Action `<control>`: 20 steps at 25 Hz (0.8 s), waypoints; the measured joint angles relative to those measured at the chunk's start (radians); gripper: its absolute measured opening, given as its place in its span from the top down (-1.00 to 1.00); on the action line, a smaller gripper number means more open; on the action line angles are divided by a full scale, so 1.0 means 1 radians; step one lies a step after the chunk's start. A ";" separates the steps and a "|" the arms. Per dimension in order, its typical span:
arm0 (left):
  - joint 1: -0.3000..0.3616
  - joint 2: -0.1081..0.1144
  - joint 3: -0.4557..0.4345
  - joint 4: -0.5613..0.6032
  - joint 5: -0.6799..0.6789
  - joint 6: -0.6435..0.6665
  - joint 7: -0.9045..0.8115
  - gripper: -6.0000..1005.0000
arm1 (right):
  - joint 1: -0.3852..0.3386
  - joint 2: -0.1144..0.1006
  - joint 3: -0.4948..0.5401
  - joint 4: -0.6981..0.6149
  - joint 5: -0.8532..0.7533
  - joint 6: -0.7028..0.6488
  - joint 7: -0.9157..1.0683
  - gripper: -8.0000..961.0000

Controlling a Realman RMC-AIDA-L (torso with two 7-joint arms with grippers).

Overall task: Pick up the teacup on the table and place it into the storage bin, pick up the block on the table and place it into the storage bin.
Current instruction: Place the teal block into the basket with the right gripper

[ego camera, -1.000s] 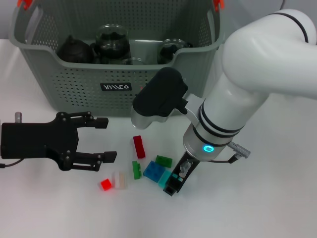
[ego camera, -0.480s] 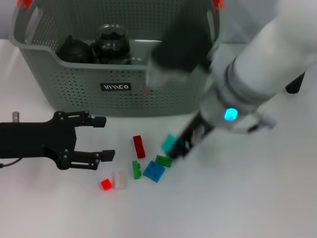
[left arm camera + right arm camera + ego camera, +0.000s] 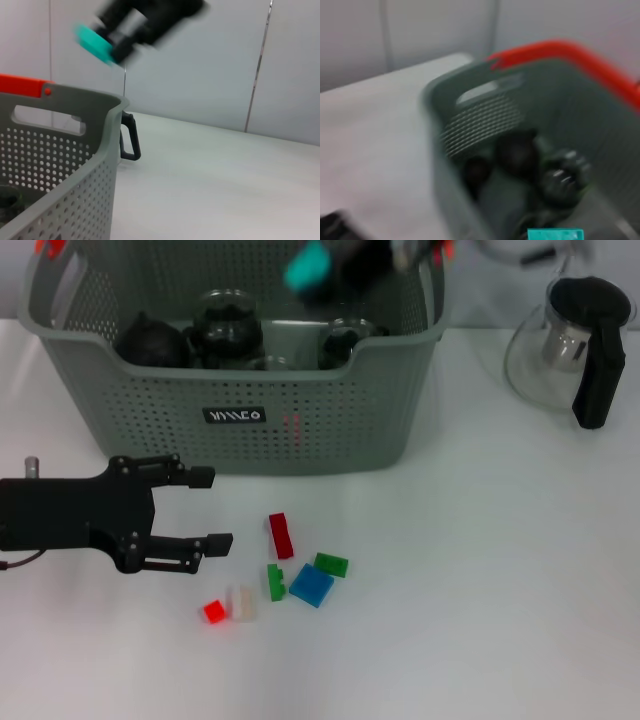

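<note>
1. A teal block (image 3: 306, 268) is pinched by the right gripper (image 3: 345, 262) at the top centre of the head view, above the bin (image 3: 235, 415); the gripper shows only as a dark blur.
2. In the left wrist view the same block (image 3: 94, 44) is seen at the upper left, held above the bin's rim (image 3: 85, 100).
3. In the right wrist view the block (image 3: 555, 234) sits at the bottom edge, over the open bin (image 3: 470, 125) with dark teaware inside (details are too blurred to name).
4. The left gripper (image 3: 214, 510) is found at the left of the head view, low over the desk (image 3: 480, 620), its fingers spread and empty.
5. Loose blocks lie on the desk at lower centre: red (image 3: 281, 535), green (image 3: 331, 564), blue (image 3: 311, 585), a second green (image 3: 275, 582), pale (image 3: 240, 603) and small red (image 3: 213, 612).
6. A glass teapot (image 3: 570, 345) stands at the upper right, apart from the bin.
</note>
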 joint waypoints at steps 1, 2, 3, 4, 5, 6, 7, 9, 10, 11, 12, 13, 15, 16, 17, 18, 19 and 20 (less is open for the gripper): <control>-0.001 0.000 0.001 0.000 0.000 0.000 0.000 -0.69 | 0.031 0.000 0.027 0.055 -0.026 0.044 -0.029 0.09; -0.001 0.000 0.000 0.000 0.000 0.000 0.000 -0.69 | 0.051 0.000 0.045 0.104 -0.047 0.083 -0.049 0.09; -0.001 0.000 0.000 0.000 0.000 0.000 0.000 -0.69 | 0.067 -0.001 0.056 0.141 -0.061 0.113 -0.063 0.09; -0.001 0.000 -0.001 0.000 0.000 0.001 -0.001 -0.69 | 0.090 -0.001 0.069 0.203 -0.088 0.158 -0.081 0.09; -0.001 0.000 -0.002 0.000 0.000 0.001 -0.001 -0.69 | 0.109 -0.002 0.078 0.253 -0.108 0.195 -0.094 0.09; -0.001 0.000 -0.003 0.000 0.000 0.002 -0.002 -0.69 | 0.125 -0.002 0.086 0.301 -0.124 0.229 -0.107 0.09; -0.001 0.000 -0.002 0.000 0.000 0.002 -0.003 -0.69 | 0.150 -0.004 0.097 0.375 -0.138 0.275 -0.134 0.09; -0.001 0.001 -0.003 0.000 0.000 0.003 -0.004 -0.69 | 0.157 -0.004 0.102 0.405 -0.140 0.297 -0.148 0.09; -0.001 0.001 -0.003 0.000 0.000 0.004 -0.005 -0.69 | 0.162 -0.004 0.105 0.427 -0.141 0.312 -0.159 0.09; -0.001 0.001 -0.002 0.000 0.000 0.003 -0.006 -0.69 | 0.165 -0.005 0.107 0.447 -0.142 0.332 -0.172 0.09; -0.001 0.001 -0.002 0.000 0.000 0.003 -0.006 -0.69 | 0.166 -0.005 0.108 0.461 -0.142 0.357 -0.184 0.06; -0.001 0.001 -0.003 0.000 0.000 0.003 -0.007 -0.69 | 0.166 -0.005 0.108 0.461 -0.142 0.357 -0.184 0.03; -0.001 0.001 -0.003 0.000 -0.001 0.002 -0.007 -0.69 | 0.164 -0.005 0.109 0.462 -0.142 0.375 -0.188 -0.03; -0.001 0.001 -0.002 0.000 -0.001 0.001 -0.007 -0.69 | 0.162 -0.005 0.110 0.459 -0.142 0.379 -0.188 -0.06; -0.001 0.001 -0.003 0.000 -0.001 0.000 -0.007 -0.69 | 0.159 -0.006 0.110 0.452 -0.141 0.379 -0.191 -0.08; -0.001 0.001 -0.002 0.000 -0.001 -0.001 -0.007 -0.69 | 0.156 -0.006 0.110 0.445 -0.140 0.378 -0.193 -0.11; -0.001 0.002 -0.002 0.000 -0.001 -0.002 -0.007 -0.69 | 0.150 -0.007 0.110 0.431 -0.139 0.375 -0.195 -0.14; -0.001 0.002 -0.002 0.000 -0.001 -0.002 -0.007 -0.69 | 0.141 -0.007 0.108 0.411 -0.137 0.366 -0.196 -0.22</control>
